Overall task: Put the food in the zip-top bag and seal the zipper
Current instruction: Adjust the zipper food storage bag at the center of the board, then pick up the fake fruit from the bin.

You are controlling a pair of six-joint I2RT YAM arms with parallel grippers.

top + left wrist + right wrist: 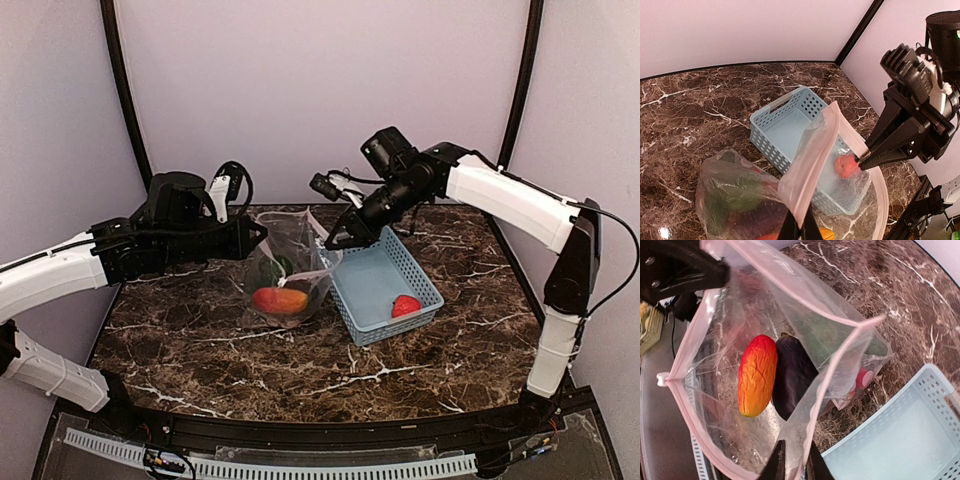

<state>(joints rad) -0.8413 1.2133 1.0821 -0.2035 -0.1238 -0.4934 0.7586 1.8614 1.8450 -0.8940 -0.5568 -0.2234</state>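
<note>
The clear zip-top bag (287,262) hangs open between my two grippers, its bottom resting on the table. My left gripper (257,232) is shut on the near-left part of the pale pink zipper strip (810,160), with its fingers (801,222) pinching it. My right gripper (333,241) is slightly open around the opposite rim (796,446). Inside the bag lie the orange mango (757,375), the purple eggplant (795,377) and the green pepper (830,335). The red strawberry (405,305) lies in the light blue basket (372,282), outside the bag.
The basket stands right of the bag, almost touching it, under my right gripper. The dark marble table (200,340) stretches in front and to the left. Purple walls close the back and sides.
</note>
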